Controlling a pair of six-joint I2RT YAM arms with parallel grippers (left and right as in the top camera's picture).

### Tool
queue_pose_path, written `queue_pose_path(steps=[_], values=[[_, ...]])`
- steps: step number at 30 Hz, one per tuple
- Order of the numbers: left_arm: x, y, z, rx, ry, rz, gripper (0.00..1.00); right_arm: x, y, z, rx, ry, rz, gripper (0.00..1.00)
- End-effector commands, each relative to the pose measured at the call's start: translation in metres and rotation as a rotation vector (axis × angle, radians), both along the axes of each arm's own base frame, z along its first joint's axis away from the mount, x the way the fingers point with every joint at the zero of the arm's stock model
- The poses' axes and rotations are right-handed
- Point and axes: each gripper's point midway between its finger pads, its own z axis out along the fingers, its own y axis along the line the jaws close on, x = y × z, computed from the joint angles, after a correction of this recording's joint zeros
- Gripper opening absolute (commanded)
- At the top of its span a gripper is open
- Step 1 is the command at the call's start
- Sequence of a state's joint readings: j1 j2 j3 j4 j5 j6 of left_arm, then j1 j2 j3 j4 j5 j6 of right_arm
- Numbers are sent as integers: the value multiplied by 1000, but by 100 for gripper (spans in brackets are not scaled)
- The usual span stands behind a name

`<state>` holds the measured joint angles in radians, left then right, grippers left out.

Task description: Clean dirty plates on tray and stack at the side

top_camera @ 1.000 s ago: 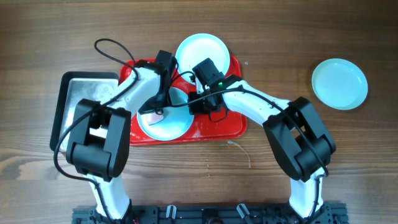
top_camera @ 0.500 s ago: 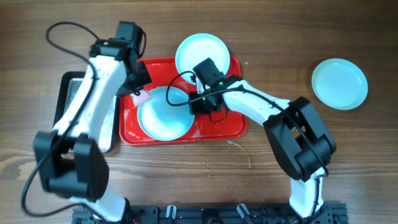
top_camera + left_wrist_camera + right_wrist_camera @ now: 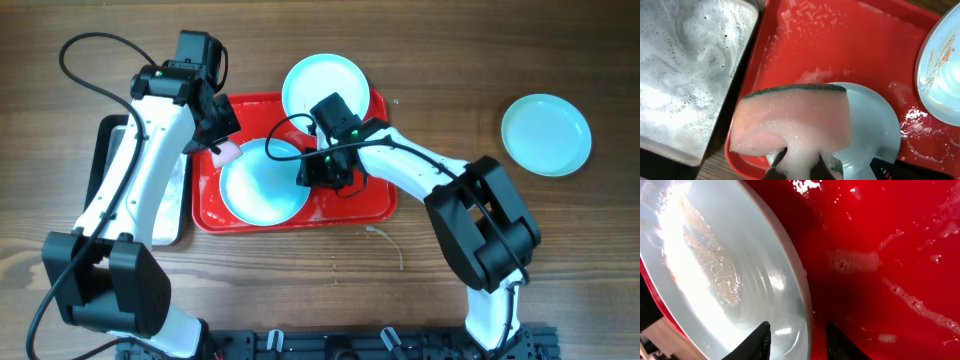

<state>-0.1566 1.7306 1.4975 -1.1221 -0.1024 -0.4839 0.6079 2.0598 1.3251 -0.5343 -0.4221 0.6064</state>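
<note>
The red tray (image 3: 360, 205) sits mid-table to catch suds, with the metal tray of soapy water (image 3: 108, 140) just beside it for wetting. One turquoise plate (image 3: 262, 190) lies flat on it. A streaked plate (image 3: 322, 88) overhangs its back rim, and a third plate (image 3: 546, 134) rests well apart, likely starting the stack. The left gripper (image 3: 799, 167) pinches a foamy pink sponge (image 3: 795, 117) over the flat plate's edge. The right gripper (image 3: 797, 340) has its jaws apart astride that plate's rim, probably to steady it.

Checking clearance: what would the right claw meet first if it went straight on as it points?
Likely the rim of the flat plate, which sits between the fingers of the right claw; the red tray lies just beyond. Depth is unclear.
</note>
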Motion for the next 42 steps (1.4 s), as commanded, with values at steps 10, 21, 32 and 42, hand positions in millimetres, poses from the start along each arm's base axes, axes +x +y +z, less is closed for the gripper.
queue_pose_path(steps=[10, 21, 32, 42], values=[[3, -1, 8, -13, -22, -10, 4, -5, -13, -32, -158, 16, -102, 4], [3, -1, 8, -13, -22, -10, 4, 8, -17, 20, -133, -122, -62, 4], [3, -1, 8, -13, -22, -10, 4, 43, -134, 149, -609, -631, -227, 4], [4, -1, 7, -16, -25, -4, 5, 49, -170, 207, -1100, -939, -162, 4]])
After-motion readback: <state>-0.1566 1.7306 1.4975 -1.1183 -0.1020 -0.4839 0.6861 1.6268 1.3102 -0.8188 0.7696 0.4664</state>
